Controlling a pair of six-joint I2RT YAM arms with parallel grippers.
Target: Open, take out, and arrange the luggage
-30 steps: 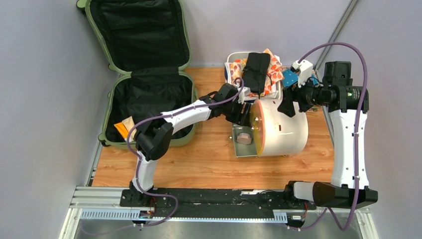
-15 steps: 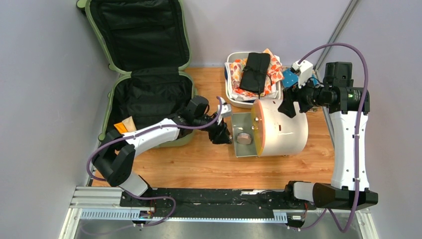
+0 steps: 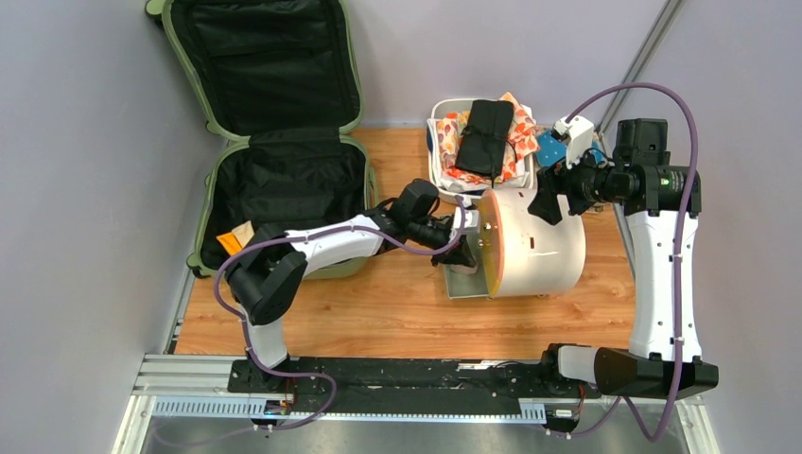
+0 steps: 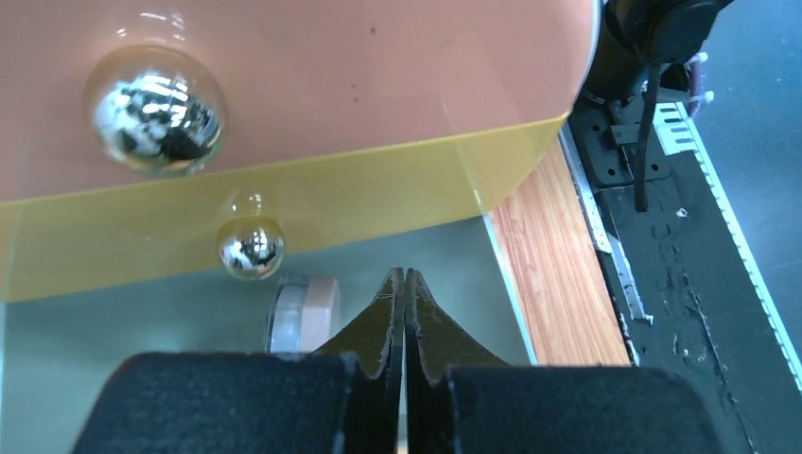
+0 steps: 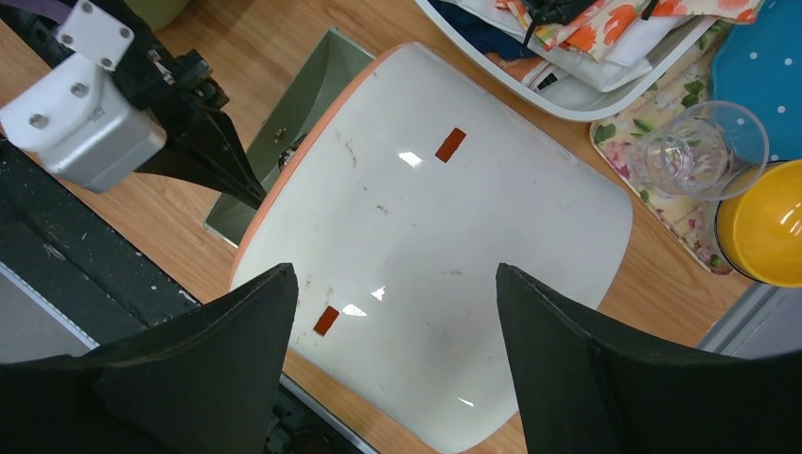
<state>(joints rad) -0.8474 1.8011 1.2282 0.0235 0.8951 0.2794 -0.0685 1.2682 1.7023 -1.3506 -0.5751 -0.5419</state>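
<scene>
Luggage point(image 3: 284, 180) lay open far left on the worktop point(image 3: 378, 312); left fingers point(image 4: 405, 303) pressed together, empty, by the cylinder point(image 3: 539, 251), right fingers point(image 3: 547, 201) spread above it, so I judged: open the left pair before any grasp.

We see a table point(image 3: 397, 317) with a warm orange-brown wood-grain top, the grain running left to right. Plain walls of pale grey-lilac close it in on three sides. The back wall point(image 3: 473, 47) meets the far edge, the left wall point(image 3: 66, 208) stands just beside the left edge, and the right wall point(image 3: 747, 85) rises past the right edge. Along the near edge runs a silver slotted rail point(image 3: 189, 383), with a black strip point(image 3: 426, 371) lying along it. A thin metal bar point(image 3: 653, 47) slants up at the far right corner. Below the rail we see a dull grey surface point(image 3: 426, 437). The light is soft and even, and the shadows are faint.
</scene>
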